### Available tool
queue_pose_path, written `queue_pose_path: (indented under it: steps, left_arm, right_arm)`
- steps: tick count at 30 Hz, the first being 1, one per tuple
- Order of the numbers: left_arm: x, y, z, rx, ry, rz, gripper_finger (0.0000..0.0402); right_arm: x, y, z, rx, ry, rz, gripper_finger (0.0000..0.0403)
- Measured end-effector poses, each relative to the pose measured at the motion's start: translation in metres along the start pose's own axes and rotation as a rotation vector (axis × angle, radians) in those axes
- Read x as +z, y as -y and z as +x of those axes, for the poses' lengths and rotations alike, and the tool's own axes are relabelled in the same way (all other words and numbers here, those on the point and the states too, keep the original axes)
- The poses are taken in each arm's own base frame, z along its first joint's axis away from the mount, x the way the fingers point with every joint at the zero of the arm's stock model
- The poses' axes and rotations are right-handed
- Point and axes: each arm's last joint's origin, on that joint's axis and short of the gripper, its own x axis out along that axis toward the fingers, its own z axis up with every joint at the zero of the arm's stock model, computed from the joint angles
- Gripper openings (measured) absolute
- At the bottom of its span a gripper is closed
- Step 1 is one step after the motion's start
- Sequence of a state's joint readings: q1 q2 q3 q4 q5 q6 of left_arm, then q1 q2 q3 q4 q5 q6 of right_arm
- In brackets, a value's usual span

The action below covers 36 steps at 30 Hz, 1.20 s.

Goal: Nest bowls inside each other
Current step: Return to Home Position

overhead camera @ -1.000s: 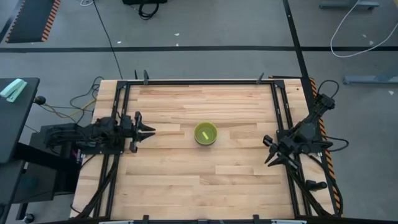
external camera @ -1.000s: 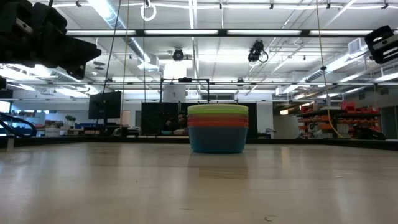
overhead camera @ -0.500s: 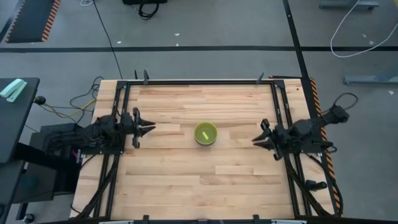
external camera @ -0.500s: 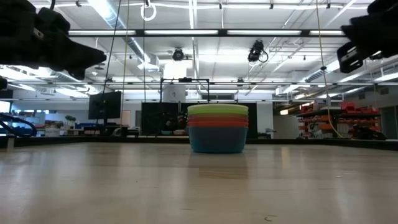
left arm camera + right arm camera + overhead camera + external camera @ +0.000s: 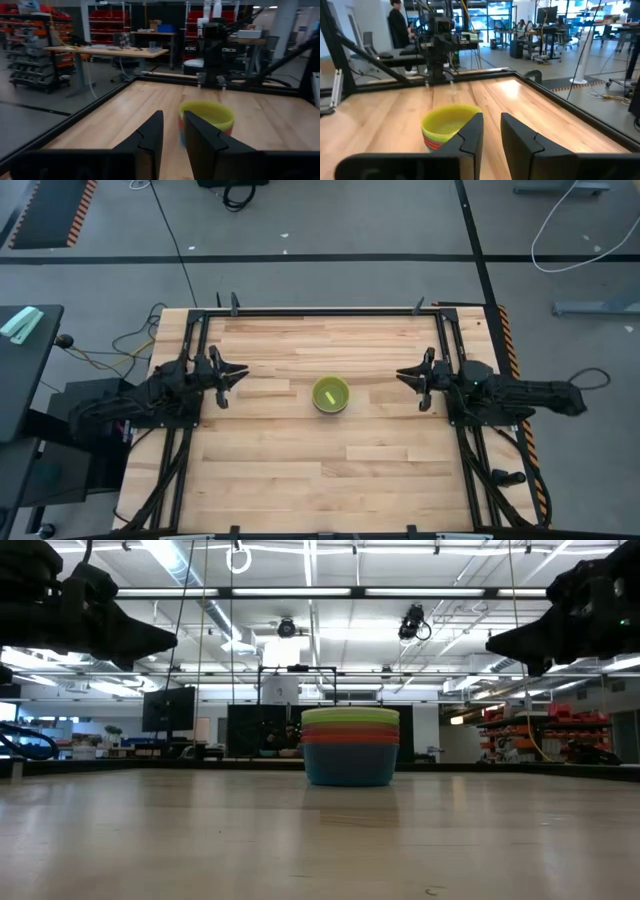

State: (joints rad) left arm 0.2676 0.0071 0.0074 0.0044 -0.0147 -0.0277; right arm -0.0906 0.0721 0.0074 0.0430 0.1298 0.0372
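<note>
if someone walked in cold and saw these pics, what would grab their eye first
A single bright stack of nested bowls stands alone in the middle of the wooden table, yellow on top and blue at the bottom. The left gripper hangs over the table's left side and the right gripper over its right side. Both are empty, fingers slightly apart, and face the stack from opposite sides.

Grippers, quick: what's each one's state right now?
Left gripper: open, jaws empty, left of the bowls.
Right gripper: open, jaws empty, right of the bowls.
</note>
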Motion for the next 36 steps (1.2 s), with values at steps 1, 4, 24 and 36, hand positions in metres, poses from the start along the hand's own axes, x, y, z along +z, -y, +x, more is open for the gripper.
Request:
queue_pose_path:
  steps: [1,4,24,36]
  left_arm:
    - [0.000,-0.001,0.000,0.008,0.000,0.000,0.0079]
    - [0.000,-0.002,0.000,0.024,0.001,-0.001,0.0078]
    - [-0.005,-0.003,0.007,0.033,-0.063,-0.017,0.0078]
    - [0.000,-0.005,0.007,0.084,-0.006,-0.039,0.0086]
  right_arm:
    - [0.000,0.002,0.000,0.000,-0.004,-0.003,0.0075]
    - [0.000,0.007,0.001,0.015,-0.002,0.016,0.0075]
    - [0.002,0.020,0.000,-0.080,0.017,-0.010,0.0075]
    - [0.009,0.020,0.000,-0.102,0.086,-0.008,0.0075]
